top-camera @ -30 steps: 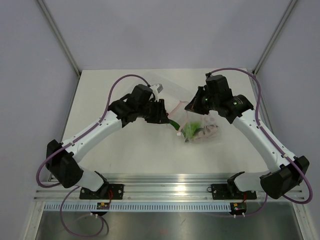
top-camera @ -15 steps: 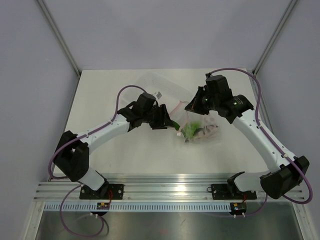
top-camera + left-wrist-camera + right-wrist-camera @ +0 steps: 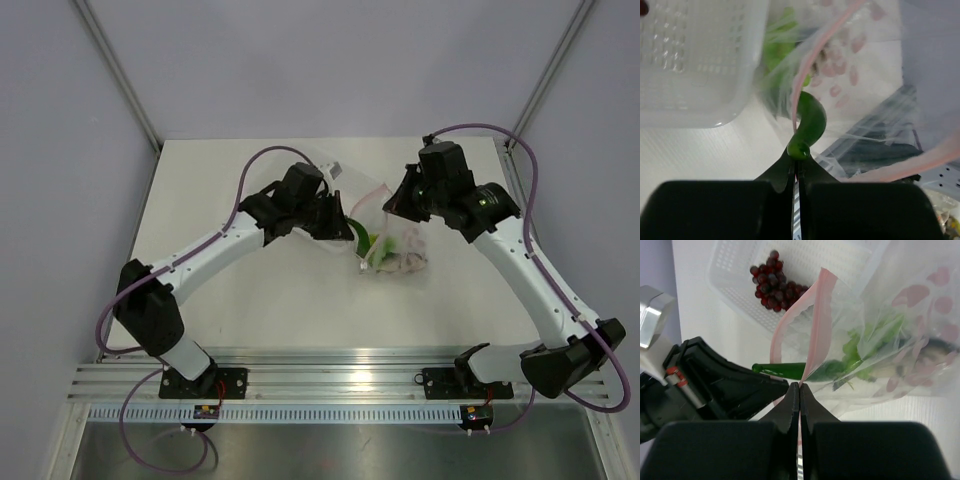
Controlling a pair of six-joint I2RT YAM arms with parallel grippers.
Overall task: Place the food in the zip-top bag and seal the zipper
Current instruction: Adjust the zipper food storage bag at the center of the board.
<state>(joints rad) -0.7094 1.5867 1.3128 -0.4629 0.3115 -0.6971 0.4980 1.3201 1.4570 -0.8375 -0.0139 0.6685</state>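
Tight at the bag [image 3: 905, 335] mouth: the left gripper [image 3: 796, 161], closed, and the chili [image 3: 810, 120] plug it from the left, and the right gripper [image 3: 799, 390] pinches the zipper [image 3: 815, 325] opposite. The tray [image 3: 735, 265] with grapes [image 3: 774, 282] blocks behind. The table [image 3: 280, 310] in front gives room to pass.

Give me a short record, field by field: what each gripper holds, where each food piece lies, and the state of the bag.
left gripper: shut and empty, against the chili pepper
right gripper: shut on the pink zipper, holding the mouth up
chili pepper: far end at the bag's mouth
lettuce: inside the zip-top bag
fish: grey shape inside the bag, blurred by plastic
grape bunch: in the white tray, outside the bag
zipper: open, not sealed
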